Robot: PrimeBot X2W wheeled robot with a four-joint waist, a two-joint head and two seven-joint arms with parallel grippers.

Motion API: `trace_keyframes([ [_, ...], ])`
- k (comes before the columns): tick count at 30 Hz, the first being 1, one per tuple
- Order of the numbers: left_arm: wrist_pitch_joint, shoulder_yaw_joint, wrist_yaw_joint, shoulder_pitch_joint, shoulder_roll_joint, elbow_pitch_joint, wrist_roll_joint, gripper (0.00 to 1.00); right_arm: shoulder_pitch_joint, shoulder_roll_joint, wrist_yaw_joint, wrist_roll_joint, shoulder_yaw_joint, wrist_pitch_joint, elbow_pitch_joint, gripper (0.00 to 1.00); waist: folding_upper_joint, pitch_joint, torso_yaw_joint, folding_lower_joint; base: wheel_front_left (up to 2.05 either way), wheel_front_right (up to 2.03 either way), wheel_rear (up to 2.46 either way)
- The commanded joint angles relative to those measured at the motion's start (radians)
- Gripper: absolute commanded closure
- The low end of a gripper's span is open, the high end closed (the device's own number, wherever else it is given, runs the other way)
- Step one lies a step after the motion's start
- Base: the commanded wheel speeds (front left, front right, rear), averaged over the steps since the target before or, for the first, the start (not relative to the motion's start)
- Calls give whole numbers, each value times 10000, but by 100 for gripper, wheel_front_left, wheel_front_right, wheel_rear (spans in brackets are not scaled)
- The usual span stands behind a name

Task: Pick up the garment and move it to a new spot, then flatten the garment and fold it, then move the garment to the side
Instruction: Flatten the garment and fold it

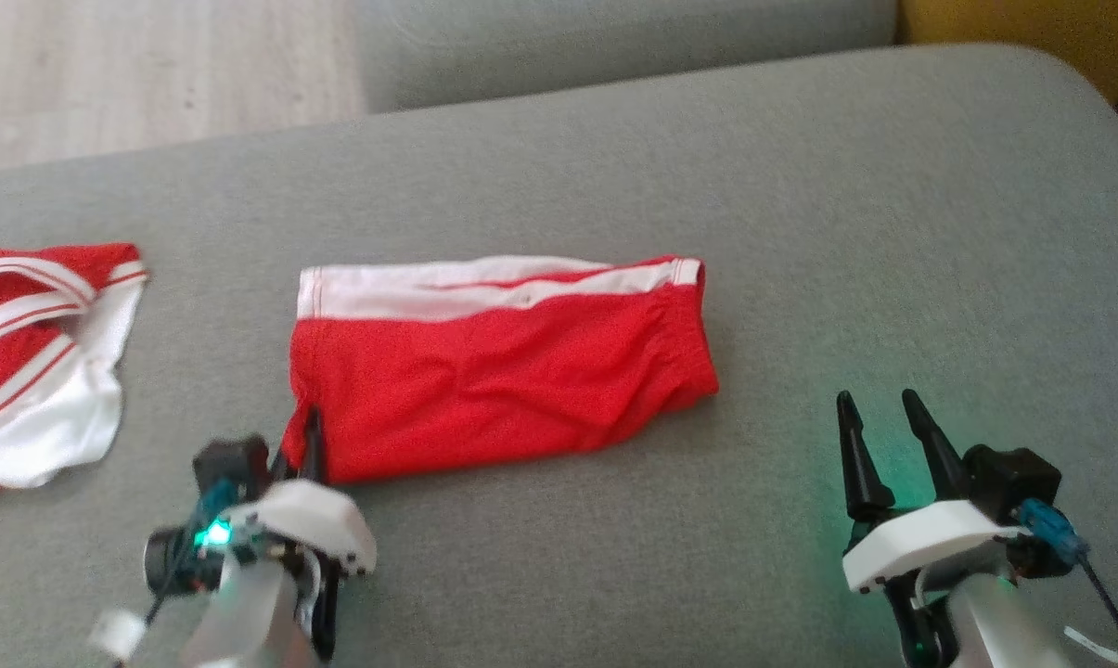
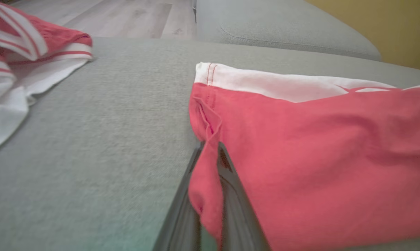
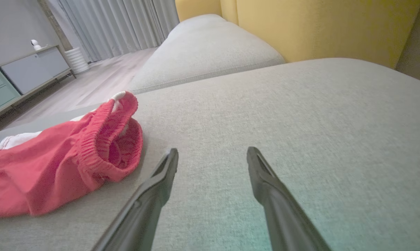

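The garment point(image 1: 498, 371) is a pair of red shorts with a white band, folded into a rectangle in the middle of the grey cushion point(image 1: 800, 232). My left gripper point(image 1: 310, 422) is shut on its near left corner. In the left wrist view a pinch of red cloth point(image 2: 204, 184) stands between the two dark fingers point(image 2: 237, 198) of my left gripper point(image 2: 210, 146). My right gripper point(image 1: 883, 408) is open above the cushion, to the right of the garment and apart from it. The right wrist view shows my right gripper point(image 3: 212, 153) with nothing between its fingers and the garment's elastic waist point(image 3: 105, 143) off to the left.
A second red and white garment point(image 1: 30, 362) lies crumpled at the cushion's left edge point(image 2: 18, 69). Another grey cushion point(image 3: 203, 52) and a yellow backrest point(image 3: 318, 28) lie beyond. Wooden floor point(image 1: 150, 65) runs past the far left edge.
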Motion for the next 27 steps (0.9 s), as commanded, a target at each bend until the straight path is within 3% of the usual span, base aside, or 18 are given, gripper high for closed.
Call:
trace_keyframes([
  [1,-121,346,125,190,214,-575,-93,100,-155,102,-7,-82,175,-109,-261,0,0,-352,392,2,0,0,0],
  [3,-122,258,235,785,202,-1140,-47,100,-111,124,-7,-95,244,-109,-253,0,0,-345,508,2,0,0,0],
  [4,-123,217,297,1019,199,-1386,-28,73,-138,134,-7,-68,331,-109,-261,0,0,-319,565,2,0,0,0],
  [5,-123,204,356,1197,196,-1638,-45,0,-213,141,-7,-57,469,-109,-304,0,0,-281,628,2,0,0,0],
  [14,-124,-577,731,2066,191,-3630,-494,0,-1361,195,-7,668,1548,-109,-357,0,0,163,1440,2,0,0,0],
  [19,-125,-1193,904,2247,190,-3794,-627,0,-2002,199,-7,830,1915,-109,1071,0,0,373,2094,2,0,0,0],
  [26,-125,-1435,970,2383,190,-3823,-621,0,-2049,201,-7,1395,1489,-109,3426,0,0,536,2566,2,0,0,0],
  [27,-125,-1444,969,2414,190,-3827,-619,0,-1990,201,-7,1599,1544,-109,3568,25,0,527,2565,2,0,0,0],
])
